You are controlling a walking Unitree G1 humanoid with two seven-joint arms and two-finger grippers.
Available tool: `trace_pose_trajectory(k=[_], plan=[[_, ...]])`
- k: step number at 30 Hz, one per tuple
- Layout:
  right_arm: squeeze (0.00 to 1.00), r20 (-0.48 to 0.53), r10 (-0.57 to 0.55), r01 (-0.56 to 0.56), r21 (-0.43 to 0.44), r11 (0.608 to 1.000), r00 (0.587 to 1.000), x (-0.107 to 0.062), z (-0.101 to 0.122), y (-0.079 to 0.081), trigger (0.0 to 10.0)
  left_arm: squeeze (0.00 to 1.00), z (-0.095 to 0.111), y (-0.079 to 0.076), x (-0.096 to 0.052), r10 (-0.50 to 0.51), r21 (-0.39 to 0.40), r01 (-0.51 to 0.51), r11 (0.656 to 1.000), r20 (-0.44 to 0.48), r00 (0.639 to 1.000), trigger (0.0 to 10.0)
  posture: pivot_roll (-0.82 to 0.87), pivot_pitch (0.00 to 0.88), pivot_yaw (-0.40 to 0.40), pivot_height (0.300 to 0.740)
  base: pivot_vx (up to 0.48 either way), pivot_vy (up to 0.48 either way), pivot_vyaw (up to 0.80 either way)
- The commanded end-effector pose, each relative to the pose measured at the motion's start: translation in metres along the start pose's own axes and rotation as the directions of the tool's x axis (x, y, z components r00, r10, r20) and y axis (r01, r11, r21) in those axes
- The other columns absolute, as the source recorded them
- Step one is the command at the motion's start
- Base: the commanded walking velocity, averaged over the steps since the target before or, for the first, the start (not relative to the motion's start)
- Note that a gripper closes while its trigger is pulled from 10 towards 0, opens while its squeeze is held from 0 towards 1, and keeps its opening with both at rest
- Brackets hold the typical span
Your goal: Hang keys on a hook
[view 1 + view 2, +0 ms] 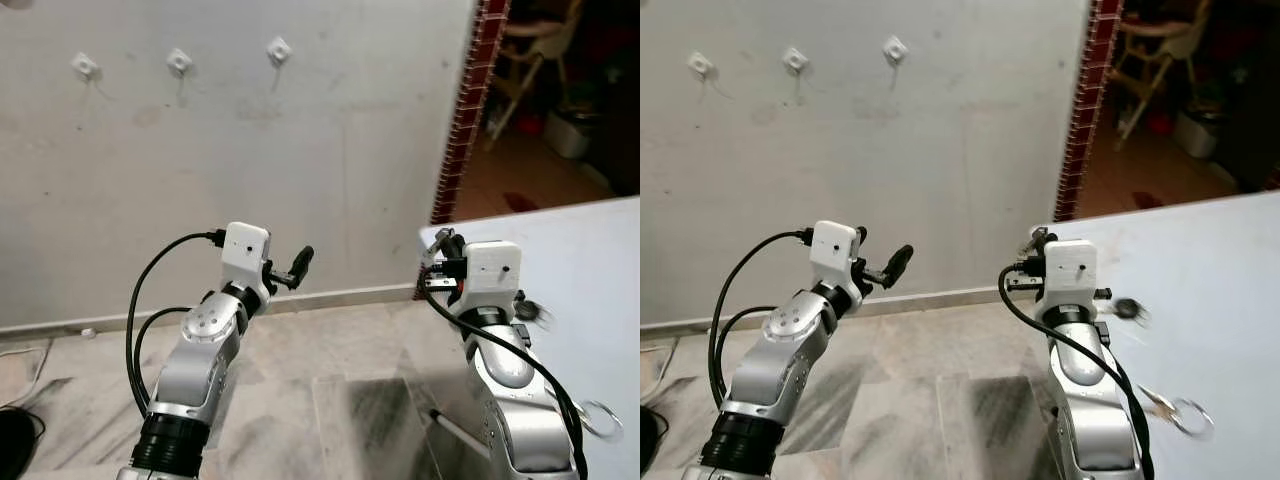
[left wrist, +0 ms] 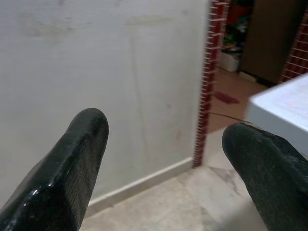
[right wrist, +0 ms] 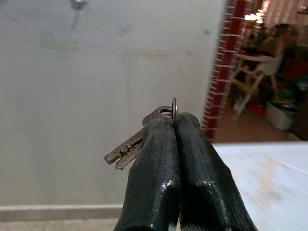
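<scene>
Three white hooks (image 1: 894, 48) in a row high on grey wall. Left gripper (image 1: 895, 264) raised, well below hooks. Right gripper (image 1: 1038, 240) raised at white table (image 1: 1220, 270) corner. Key ring (image 1: 1188, 415) and dark object (image 1: 1127, 309) on table.

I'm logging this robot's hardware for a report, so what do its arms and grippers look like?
Both arms are silver metal with rounded joint housings and a black ribbed collar lower down. Each wrist carries a white boxy camera module fed by looping black cables. The left gripper and right gripper each have two long, glossy black fingers with rounded tips.
</scene>
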State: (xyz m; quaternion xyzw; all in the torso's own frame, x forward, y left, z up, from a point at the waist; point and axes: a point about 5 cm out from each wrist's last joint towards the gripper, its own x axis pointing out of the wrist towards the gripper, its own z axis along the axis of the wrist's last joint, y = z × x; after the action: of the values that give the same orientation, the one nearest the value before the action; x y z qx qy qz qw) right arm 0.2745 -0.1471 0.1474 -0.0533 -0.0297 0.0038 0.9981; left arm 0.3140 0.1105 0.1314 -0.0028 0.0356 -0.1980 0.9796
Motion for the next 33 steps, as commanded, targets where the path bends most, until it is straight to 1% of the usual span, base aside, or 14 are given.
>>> trace_pose_trajectory(k=[1,24,33], plan=[[0.0,0.018,0.028,-0.028,0.013,1.0,0.999,0.0012,0.0043,0.0071,10.0,0.0,0.0018,0.0089,-0.0011,0.032,0.011,-0.032,0.999,0.001,0.999,10.0,0.04,0.0,0.044,0.74,0.461,0.0,0.0],[0.0,0.025,0.04,-0.04,0.003,0.999,0.999,0.0011,0.0044,0.0083,10.0,0.0,0.0006,0.0074,0.0001,0.037,0.007,-0.037,0.999,-0.002,0.999,10.0,0.04,0.0,0.041,0.74,0.456,0.0,0.0],[0.0,0.024,0.043,-0.043,0.005,0.999,0.999,0.0014,0.0037,0.0087,10.0,0.0,-0.0001,0.0078,0.0005,0.046,0.001,-0.046,0.999,-0.006,0.999,10.0,0.04,0.0,0.038,0.74,0.295,0.378,0.0]])
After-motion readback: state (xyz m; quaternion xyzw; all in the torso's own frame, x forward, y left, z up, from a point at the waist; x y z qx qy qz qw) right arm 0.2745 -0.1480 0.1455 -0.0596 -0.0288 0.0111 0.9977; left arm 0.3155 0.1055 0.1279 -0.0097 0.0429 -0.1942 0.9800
